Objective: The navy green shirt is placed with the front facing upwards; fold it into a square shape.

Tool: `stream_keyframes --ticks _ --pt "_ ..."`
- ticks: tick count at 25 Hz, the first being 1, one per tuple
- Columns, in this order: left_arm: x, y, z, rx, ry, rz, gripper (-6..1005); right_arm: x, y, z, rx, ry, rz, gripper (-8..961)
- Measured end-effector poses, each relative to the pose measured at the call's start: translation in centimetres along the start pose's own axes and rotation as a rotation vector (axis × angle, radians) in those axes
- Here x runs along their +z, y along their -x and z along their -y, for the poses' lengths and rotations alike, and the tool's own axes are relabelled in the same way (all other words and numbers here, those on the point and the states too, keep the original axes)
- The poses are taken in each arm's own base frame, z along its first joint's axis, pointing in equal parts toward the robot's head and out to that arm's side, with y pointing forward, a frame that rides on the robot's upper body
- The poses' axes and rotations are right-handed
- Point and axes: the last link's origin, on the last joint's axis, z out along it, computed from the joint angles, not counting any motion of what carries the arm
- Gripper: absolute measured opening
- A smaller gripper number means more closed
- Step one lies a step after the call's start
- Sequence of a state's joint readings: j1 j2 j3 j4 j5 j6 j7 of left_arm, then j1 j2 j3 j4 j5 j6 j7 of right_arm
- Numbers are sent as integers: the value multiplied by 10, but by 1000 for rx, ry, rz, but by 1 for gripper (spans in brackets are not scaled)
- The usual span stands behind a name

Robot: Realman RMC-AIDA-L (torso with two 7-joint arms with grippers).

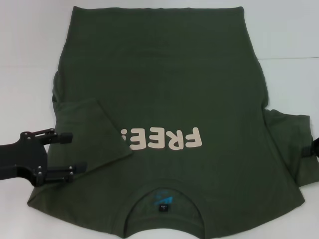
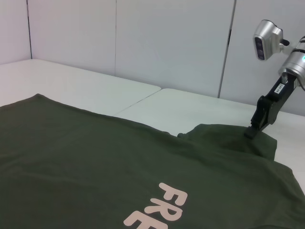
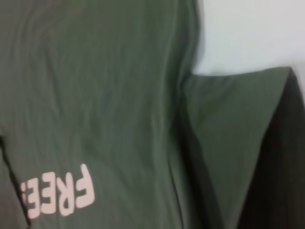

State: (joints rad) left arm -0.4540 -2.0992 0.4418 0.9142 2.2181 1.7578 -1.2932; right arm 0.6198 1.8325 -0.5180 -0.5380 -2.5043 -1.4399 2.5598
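The navy green shirt lies front up on the white table, collar nearest me and the cream "FREE!" print reading upside down. Its left sleeve is folded in over the chest and covers the edge of the print. My left gripper hovers open at the shirt's left side, over that folded sleeve, holding nothing. Only a sliver of my right gripper shows at the right edge. In the left wrist view the right gripper pinches the hem of the spread right sleeve.
The white table surrounds the shirt, with a seam between two tabletops beyond it. Grey partition walls stand behind the table. The collar label shows near the front edge.
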Motion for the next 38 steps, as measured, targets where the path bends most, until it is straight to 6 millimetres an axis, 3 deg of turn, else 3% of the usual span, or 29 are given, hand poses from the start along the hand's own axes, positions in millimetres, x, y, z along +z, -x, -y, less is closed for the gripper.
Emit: stream_keyframes --ticks 24,38 --pt "-2 -2 -1 -20 -23 -55 849 -38 7 22 73 196 307 2" --pt "0 -4 0 -18 -24 -62 848 -15 21 -22 -27 270 230 2"
